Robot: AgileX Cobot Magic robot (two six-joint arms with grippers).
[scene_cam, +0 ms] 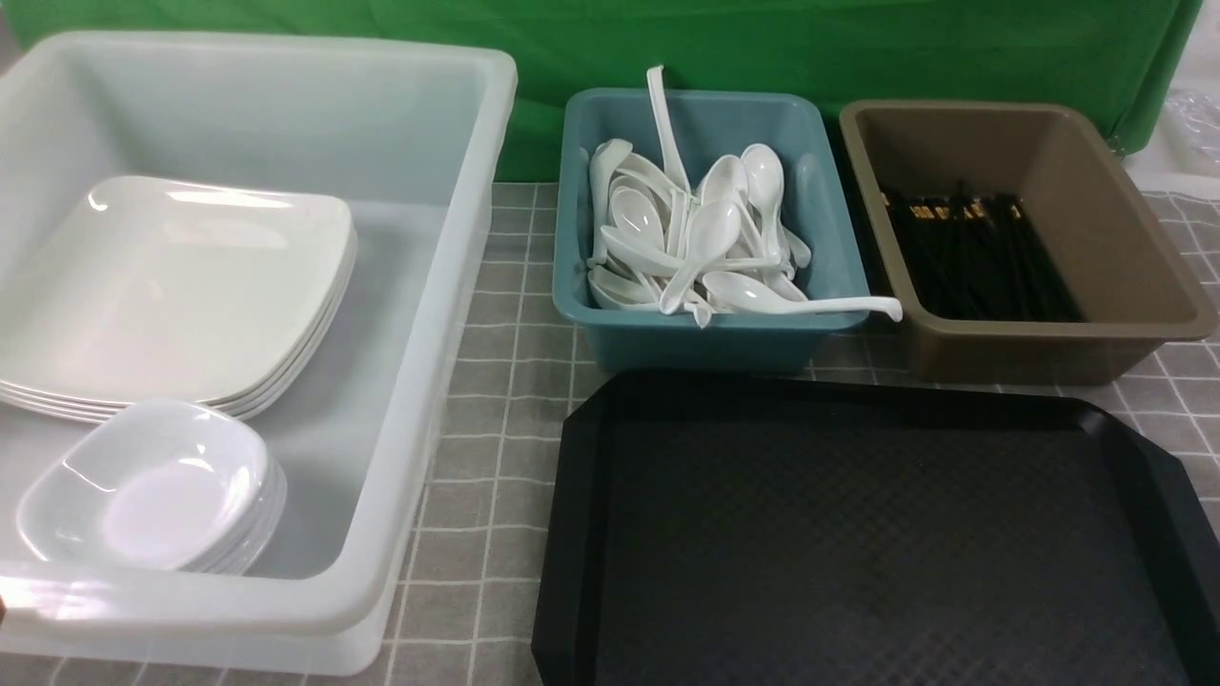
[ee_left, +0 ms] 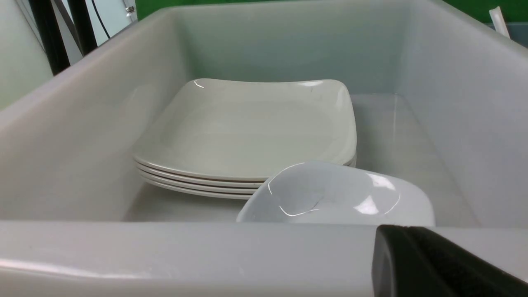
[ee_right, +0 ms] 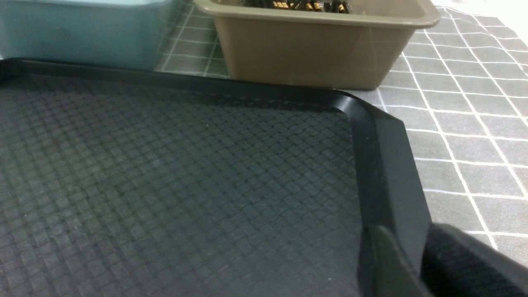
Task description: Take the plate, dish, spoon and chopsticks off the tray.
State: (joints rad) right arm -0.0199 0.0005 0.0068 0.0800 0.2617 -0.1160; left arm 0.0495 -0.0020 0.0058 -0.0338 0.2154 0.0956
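Note:
The black tray (scene_cam: 572, 534) lies at the front right with nothing on its crosshatch floor. The plate (scene_cam: 181, 286) tops a stack inside the translucent bin (scene_cam: 429, 381), and the dish (scene_cam: 152, 486) tops a smaller stack in front of it. The spoon lies among several white spoons (scene_cam: 705, 238) in the teal tub. Black chopsticks (scene_cam: 982, 257) rest in the brown tub. Neither gripper shows in the front view. My left gripper (ee_left: 406, 247) is shut and empty at the bin's near wall, close to the dish (ee_left: 338, 194). My right gripper (ee_right: 412, 247) stands slightly open above the tray's rim (ee_right: 387, 165).
The teal tub (scene_cam: 686, 333) and brown tub (scene_cam: 1048, 353) stand side by side just behind the tray. A grey checked cloth (scene_cam: 496, 457) covers the table between bin and tray. One spoon handle pokes over the teal tub's right rim.

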